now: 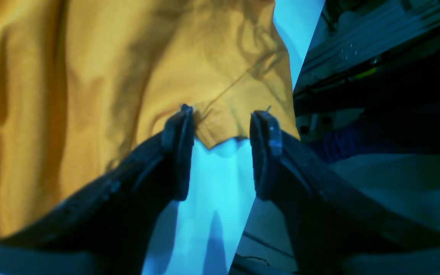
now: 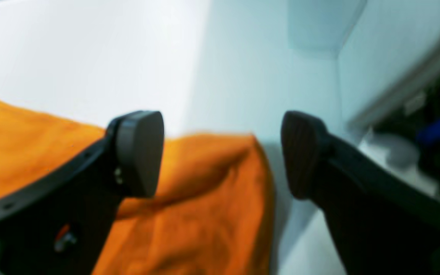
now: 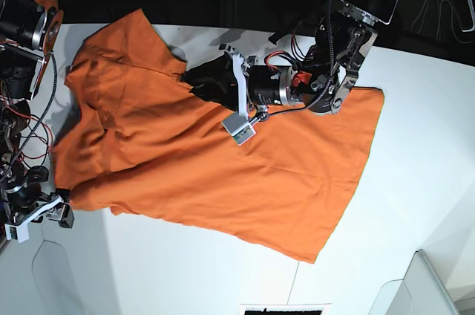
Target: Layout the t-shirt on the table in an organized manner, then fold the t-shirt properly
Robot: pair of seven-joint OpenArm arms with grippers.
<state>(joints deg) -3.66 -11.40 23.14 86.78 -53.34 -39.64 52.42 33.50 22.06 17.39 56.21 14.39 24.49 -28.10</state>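
Note:
The orange t-shirt [image 3: 215, 159] lies spread and wrinkled on the white table [image 3: 423, 174]. My left gripper [image 3: 191, 81] reaches across the shirt to a notch in its far edge. In the left wrist view this gripper [image 1: 224, 114] is open, and a hem corner of the shirt [image 1: 220, 130] lies between the fingertips, near the table's edge. My right gripper [image 3: 61, 212] is at the shirt's near left corner. In the right wrist view it [image 2: 220, 152] is open above that corner of the shirt [image 2: 212, 198]. The white tag is not in view.
The left arm's body with wires [image 3: 297, 88] lies over the shirt's upper middle. Robot hardware and cables [image 3: 22, 77] stand along the left side. A pale box corner [image 3: 438, 285] sits at the near right. A black-and-white marker [image 3: 284, 309] lies at the near edge.

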